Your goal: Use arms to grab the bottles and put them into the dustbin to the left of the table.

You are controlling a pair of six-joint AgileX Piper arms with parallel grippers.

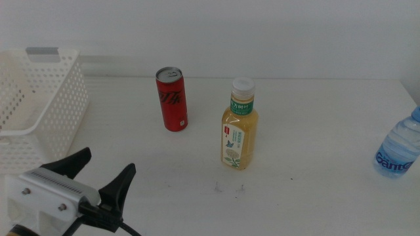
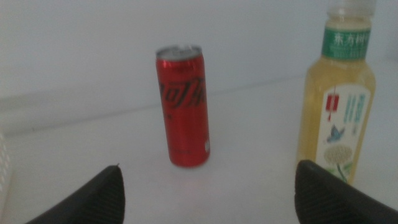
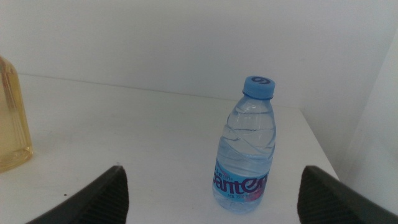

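Red and slim, the cola can (image 1: pixel 172 99) stood upright on the white table (image 1: pixel 315 131), toward the back and a little left of centre. To its right and nearer the camera stood the yellow tea bottle (image 1: pixel 239 127), also upright, with a white cap and a green label; the two were apart, not touching. Far off at the table's right edge stood the clear water bottle (image 1: pixel 398 152) with its blue cap, partly cut off in the middle view. The white basket (image 1: pixel 41 105) with perforated walls sat at the table's left side, a grey strip on its rim.

Low at the front left, the left gripper (image 1: pixel 105 172) hung over the table with its jaws spread wide, gripping nothing; its wrist view faced the can and the tea bottle. The right gripper (image 3: pixel 211 186) faced the water bottle, jaws likewise wide apart and empty.
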